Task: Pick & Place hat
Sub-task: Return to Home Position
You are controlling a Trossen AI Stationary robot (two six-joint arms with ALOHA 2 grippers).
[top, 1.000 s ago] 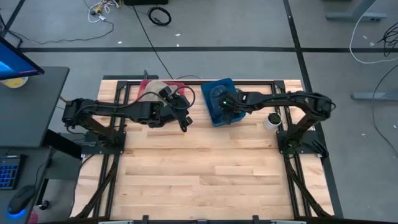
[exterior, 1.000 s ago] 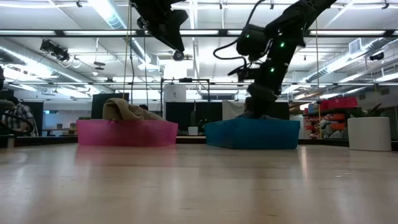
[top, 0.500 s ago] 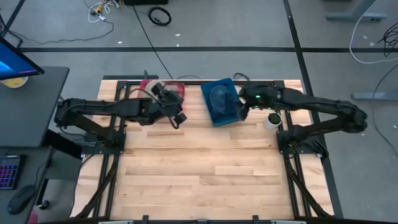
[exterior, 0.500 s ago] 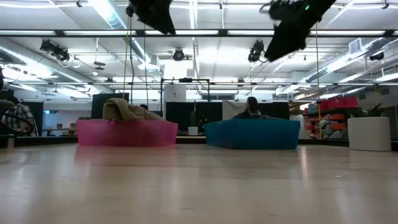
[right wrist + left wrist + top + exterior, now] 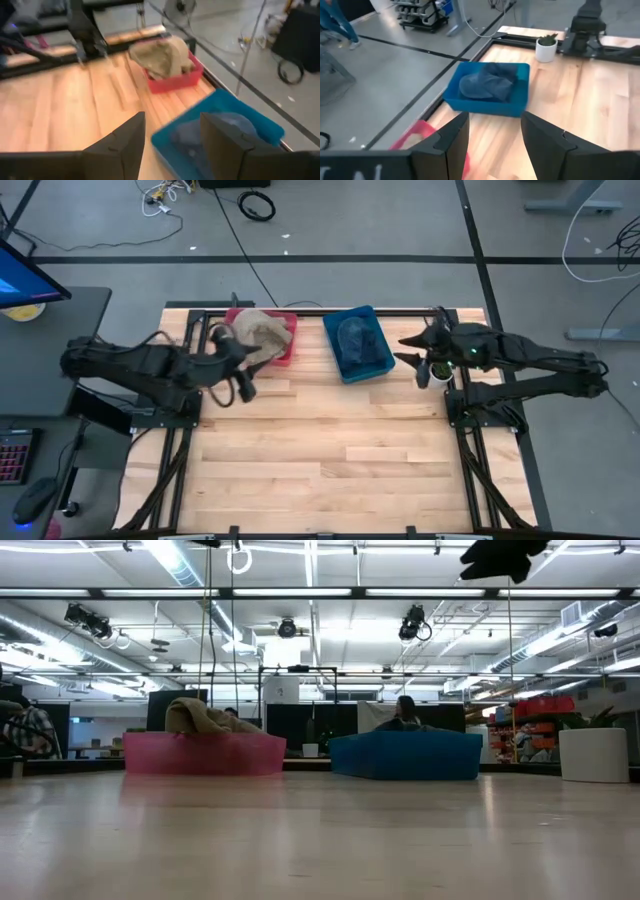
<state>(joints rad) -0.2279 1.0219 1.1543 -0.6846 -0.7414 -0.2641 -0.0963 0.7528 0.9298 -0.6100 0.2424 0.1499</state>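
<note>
A light wooden tabletop (image 5: 340,450) sits in a black frame on a grey floor (image 5: 400,220) crossed by black tape lines (image 5: 330,258). Near its right edge, toward the back, a small plant in a white pot (image 5: 546,49) stands upright. A dark desk (image 5: 50,350) on the left side carries a monitor (image 5: 22,275) with a lit blue screen, a keyboard (image 5: 15,457) and a mouse (image 5: 35,500). A coiled black cable (image 5: 256,205) lies on the floor behind the tabletop. In the room beyond, a person (image 5: 25,730) sits at the far left under long ceiling lights (image 5: 170,560).

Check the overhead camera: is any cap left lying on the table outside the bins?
No, the brown cap lies in the red bin and the blue cap in the blue bin.
</note>
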